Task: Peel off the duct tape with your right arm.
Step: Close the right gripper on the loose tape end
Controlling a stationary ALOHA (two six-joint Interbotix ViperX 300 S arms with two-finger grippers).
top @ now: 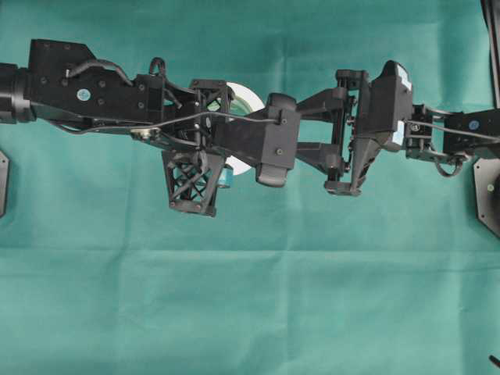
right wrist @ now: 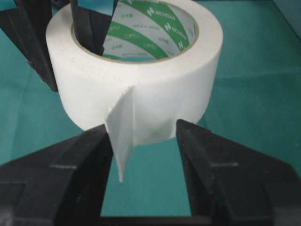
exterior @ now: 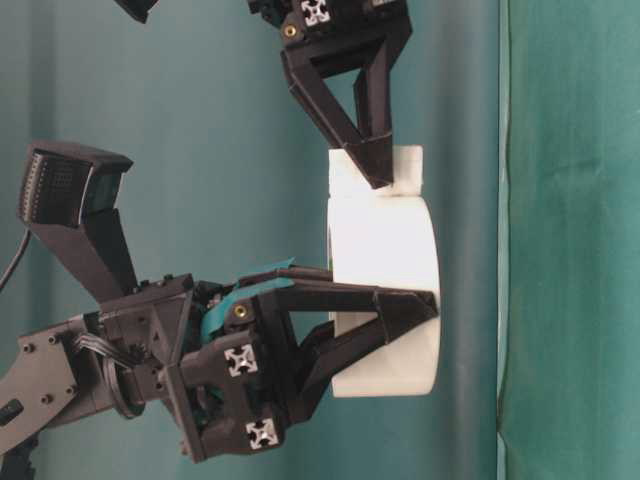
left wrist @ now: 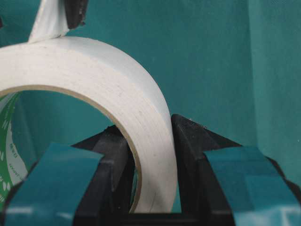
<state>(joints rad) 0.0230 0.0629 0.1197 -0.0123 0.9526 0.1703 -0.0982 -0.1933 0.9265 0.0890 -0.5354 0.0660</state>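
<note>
The duct tape (right wrist: 141, 89) is a wide white roll with a green-printed core, held up off the green cloth. My left gripper (left wrist: 148, 125), with teal-taped fingers, is shut on the roll's wall, one finger inside the core and one outside. The loose white strip end (right wrist: 122, 136) sticks out from the roll and hangs between the plain black fingers of my right gripper (right wrist: 143, 125). The strip lies against the left finger, and a gap shows to the other finger. In the table-level view the right gripper (exterior: 378, 170) sits at the strip end (exterior: 405, 168), opposite the left gripper (exterior: 415, 310).
Green cloth (top: 250, 297) covers the whole table. Both arms meet over its upper middle, where the left wrist camera housing (top: 273, 141) hides the right fingertips from above. Black fixtures (top: 488, 195) stand at the table's side edges.
</note>
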